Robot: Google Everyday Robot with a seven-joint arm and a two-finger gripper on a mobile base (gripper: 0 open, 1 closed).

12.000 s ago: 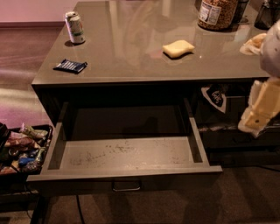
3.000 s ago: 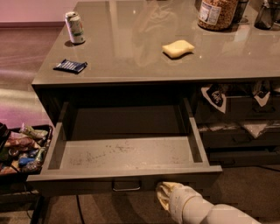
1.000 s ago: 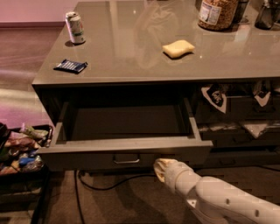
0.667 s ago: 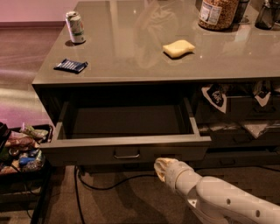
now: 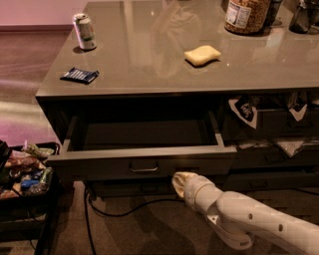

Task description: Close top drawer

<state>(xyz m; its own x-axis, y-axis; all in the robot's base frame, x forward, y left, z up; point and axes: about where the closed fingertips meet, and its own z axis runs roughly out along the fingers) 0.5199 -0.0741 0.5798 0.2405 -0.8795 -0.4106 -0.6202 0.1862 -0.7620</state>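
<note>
The top drawer is a wide dark grey-brown drawer under the left part of the counter. It stands partly open, and its front with the small metal bar handle faces the camera. Only a strip of its dark inside shows. My gripper is at the end of the white arm that comes in from the lower right. Its cream tip sits against the lower edge of the drawer front, right of the handle.
On the counter stand a can, a blue packet, a yellow sponge and a jar. Drawers at right have cloths and papers sticking out. A bin of snacks stands at left. A cable lies on the floor.
The drawer has slid further in, so less of its inside floor shows. The gripper has moved forward with the drawer front, after coming down from beside the counter at the right.
</note>
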